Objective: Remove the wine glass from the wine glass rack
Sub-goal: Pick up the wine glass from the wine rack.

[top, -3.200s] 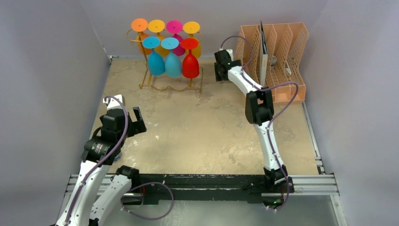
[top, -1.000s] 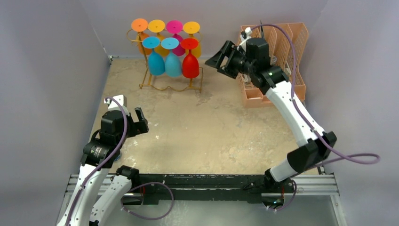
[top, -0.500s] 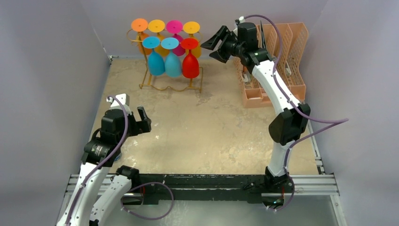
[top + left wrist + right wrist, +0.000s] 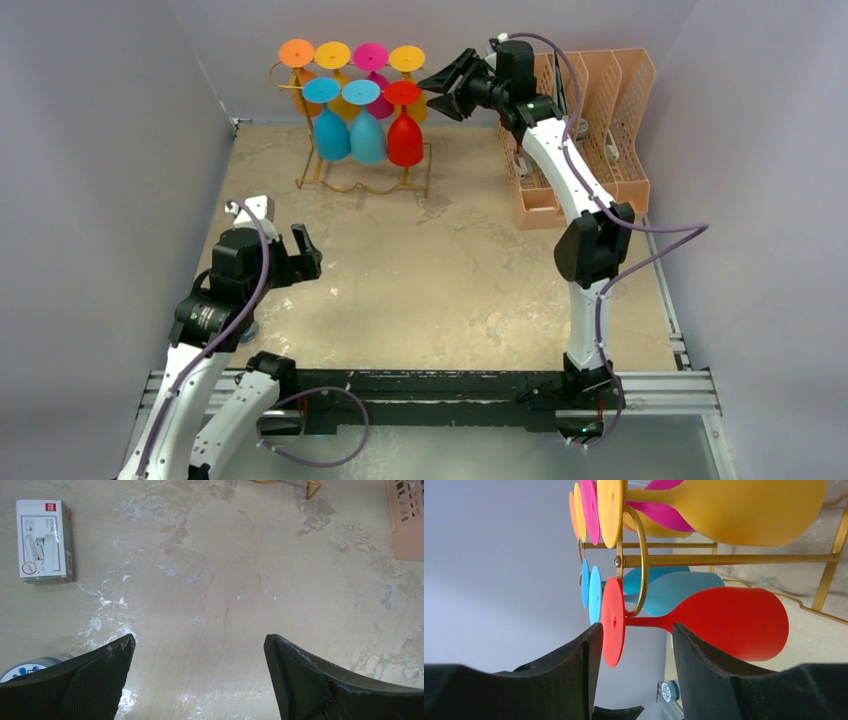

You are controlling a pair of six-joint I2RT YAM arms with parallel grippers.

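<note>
The gold wire wine glass rack (image 4: 330,180) stands at the back of the table with several coloured glasses hanging upside down. The red wine glass (image 4: 404,135) hangs at the front rail's right end. My right gripper (image 4: 437,88) is open, level with the red glass's foot, just to its right. In the right wrist view the red glass (image 4: 719,622) lies between the open fingers (image 4: 584,655), its round foot (image 4: 612,622) at the tips, held by the rack's loop hook (image 4: 640,565). My left gripper (image 4: 300,252) is open and empty, well above the table's left side; it also shows in the left wrist view (image 4: 199,642).
A peach lattice file organiser (image 4: 600,120) stands at the back right, behind the right arm. A small white box (image 4: 45,540) lies on the table left of the left gripper. A yellow glass (image 4: 734,510) hangs on the rear rail, close to the right gripper.
My right arm has swung left from the file organiser toward the rack, bringing its open gripper up to the red glass's foot. The left arm has barely moved.
</note>
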